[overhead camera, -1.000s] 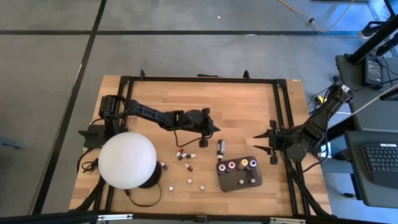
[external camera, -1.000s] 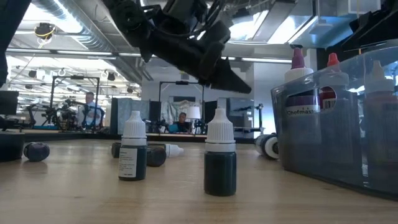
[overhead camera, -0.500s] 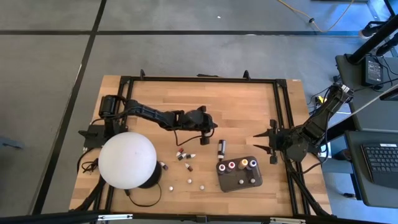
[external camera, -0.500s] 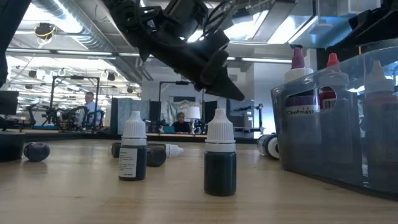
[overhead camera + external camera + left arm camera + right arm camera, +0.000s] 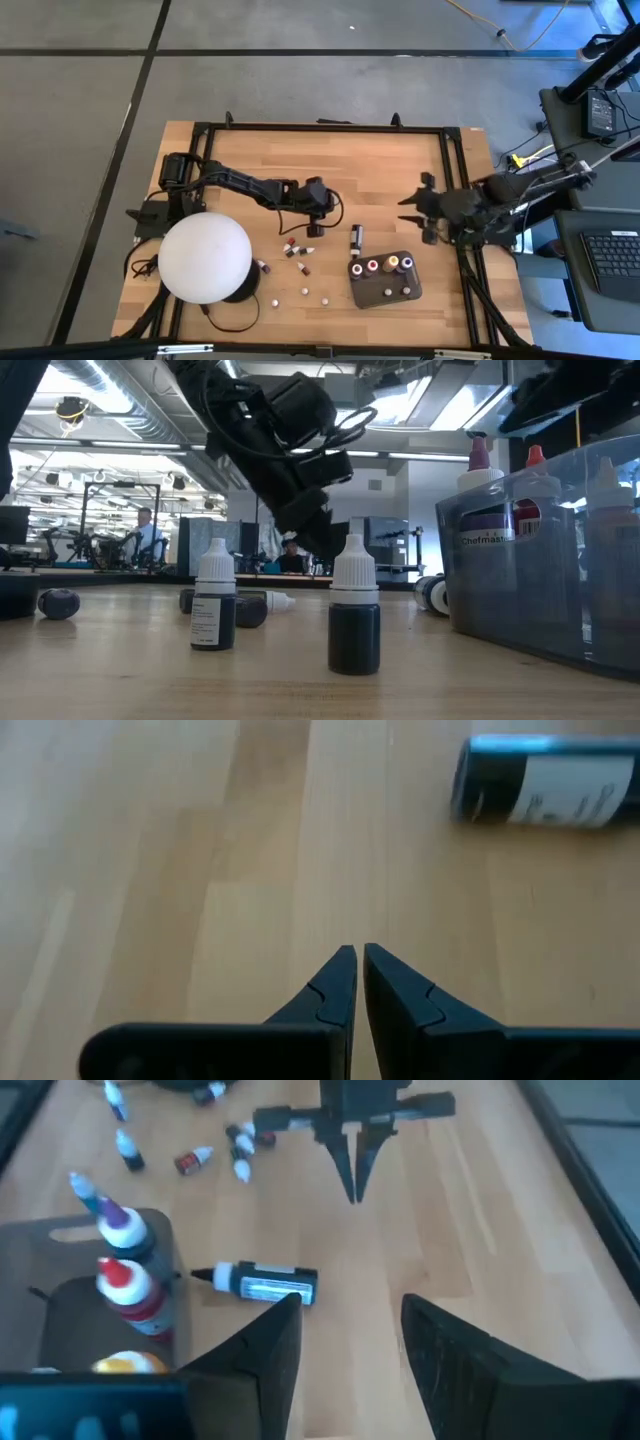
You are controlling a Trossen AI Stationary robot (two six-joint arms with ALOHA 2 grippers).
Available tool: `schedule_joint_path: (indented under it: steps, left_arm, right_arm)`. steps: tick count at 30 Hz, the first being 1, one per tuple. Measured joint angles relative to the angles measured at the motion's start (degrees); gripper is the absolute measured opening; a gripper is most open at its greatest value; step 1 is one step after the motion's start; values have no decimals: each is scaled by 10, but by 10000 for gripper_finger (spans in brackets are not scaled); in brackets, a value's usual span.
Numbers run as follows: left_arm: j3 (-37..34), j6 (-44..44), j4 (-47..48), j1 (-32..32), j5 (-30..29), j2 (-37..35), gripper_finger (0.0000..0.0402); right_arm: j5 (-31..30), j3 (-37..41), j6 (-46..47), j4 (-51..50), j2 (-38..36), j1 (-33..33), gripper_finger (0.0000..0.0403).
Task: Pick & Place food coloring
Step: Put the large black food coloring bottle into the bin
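Now left gripper (image 5: 322, 231) closed, empty, near bottle (image 5: 355, 238) lying beside tray (image 5: 385, 293).

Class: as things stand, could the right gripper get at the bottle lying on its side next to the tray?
Probably yes. The right gripper is open, and the lying bottle sits just ahead on bare wood beside the tray, nothing between them.
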State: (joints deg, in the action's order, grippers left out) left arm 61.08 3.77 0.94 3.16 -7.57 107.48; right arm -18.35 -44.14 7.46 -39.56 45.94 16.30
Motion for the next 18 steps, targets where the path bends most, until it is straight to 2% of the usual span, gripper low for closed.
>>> schedule_joint_path:
  steps: [4, 7, 11, 18]
  left_arm:
    - [0, 0, 23, 0, -2, 0, 24]
    - [0, 0, 25, 0, -3, 0, 25]
    - [0, 0, 24, 0, -3, 0, 22]
    - [0, 0, 34, -1, -2, 0, 22]
  right_arm:
    - [114, -35, -104, 9, 74, -82, 175]
    - [168, -72, -166, 29, 138, -121, 175]
    - [179, -113, -228, 38, 225, -146, 193]
    - [184, -136, -287, 37, 349, -154, 270]
